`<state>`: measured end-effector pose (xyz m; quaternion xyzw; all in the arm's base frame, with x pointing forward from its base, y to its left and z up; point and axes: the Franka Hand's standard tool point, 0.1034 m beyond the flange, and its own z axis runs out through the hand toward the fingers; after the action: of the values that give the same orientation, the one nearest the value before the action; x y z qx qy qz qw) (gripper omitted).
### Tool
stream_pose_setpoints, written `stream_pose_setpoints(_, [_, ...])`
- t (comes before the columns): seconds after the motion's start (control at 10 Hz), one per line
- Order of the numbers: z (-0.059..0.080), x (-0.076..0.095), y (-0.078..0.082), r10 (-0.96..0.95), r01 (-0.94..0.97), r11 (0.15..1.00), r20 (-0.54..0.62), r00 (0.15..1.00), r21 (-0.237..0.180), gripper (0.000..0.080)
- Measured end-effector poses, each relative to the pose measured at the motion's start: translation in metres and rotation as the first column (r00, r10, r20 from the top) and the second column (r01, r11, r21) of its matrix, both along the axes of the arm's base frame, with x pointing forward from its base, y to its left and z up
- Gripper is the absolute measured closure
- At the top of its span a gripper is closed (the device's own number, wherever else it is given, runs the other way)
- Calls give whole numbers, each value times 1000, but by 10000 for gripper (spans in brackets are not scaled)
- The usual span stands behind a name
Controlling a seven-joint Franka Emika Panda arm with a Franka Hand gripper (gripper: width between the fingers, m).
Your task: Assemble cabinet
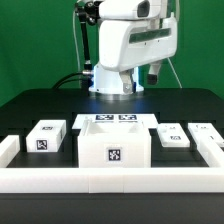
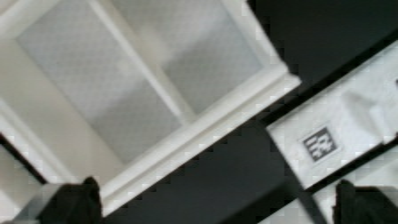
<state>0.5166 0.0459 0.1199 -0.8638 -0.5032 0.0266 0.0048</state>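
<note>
The cabinet (image 1: 115,148) is a white open-topped box with a black-and-white tag on its front, standing at the table's front middle. In the wrist view I see it from above, its white rim (image 2: 210,118) framing two grey compartments split by a divider. My gripper (image 2: 217,208) is open and empty, its two dark fingertips (image 2: 71,205) wide apart over the black table beside the cabinet's edge. In the exterior view the white arm (image 1: 130,45) hangs over the back of the table. Three smaller tagged white blocks lie at the exterior view's left (image 1: 47,137) and right (image 1: 172,135), (image 1: 207,131).
The marker board (image 1: 108,120) lies flat behind the cabinet; one of the small blocks shows in the wrist view (image 2: 347,112) with one tag. A long low white rail (image 1: 110,179) runs along the front edge and turns back at both ends. A green wall stands behind.
</note>
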Motion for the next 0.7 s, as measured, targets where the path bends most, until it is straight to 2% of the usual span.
stream_pose_setpoints(0.4, [-3,-2,-2,240,-240,971,-6,971,13,150])
stream_pose_setpoints(0.6, [-16,-24,-8,420,-419,907,-31,907,34,150])
stream_pose_setpoints(0.7, [-21,-29,-12,493,-492,870,-31,869,44,150])
